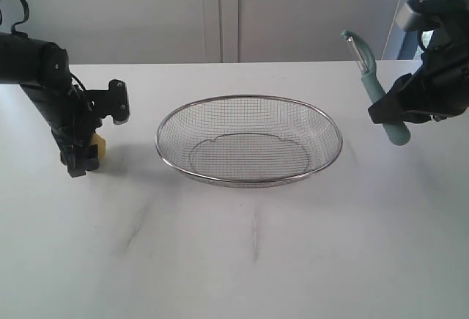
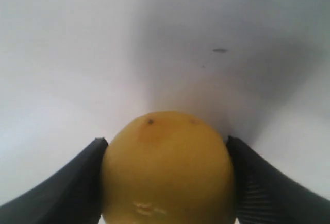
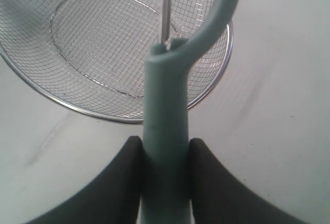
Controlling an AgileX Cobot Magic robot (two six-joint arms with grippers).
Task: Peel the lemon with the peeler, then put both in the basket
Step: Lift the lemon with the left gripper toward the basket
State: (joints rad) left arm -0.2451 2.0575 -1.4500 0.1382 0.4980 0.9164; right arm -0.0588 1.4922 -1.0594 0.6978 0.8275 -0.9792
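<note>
Your left gripper (image 2: 166, 140) is closed around the lemon (image 2: 165, 167), one dark finger on each side of the fruit, low at the left edge of the table (image 1: 242, 260). I cannot tell whether the lemon rests on the surface or hangs just above it. Your right gripper (image 3: 165, 140) is pressed tight on the lower part of the peeler (image 1: 370, 77) handle and holds it in the air near the right edge, with the blade head pointing up and away. The basket (image 1: 249, 97) stands in the middle of the table, between the two arms, with nothing inside.

As I judge it, the peeling is not yet begun; no strip of peel is visible.

Some things may go wrong from here. The lemon is round and is held at only two sides, so the push of the blade can turn it or squeeze it out of the fingers. The peeler is gripped far from its blade, so pressure at the head can make the handle rotate in the grip. To meet, one arm must pass over the basket; if it travels low, it can strike the rim and shift it.
</note>
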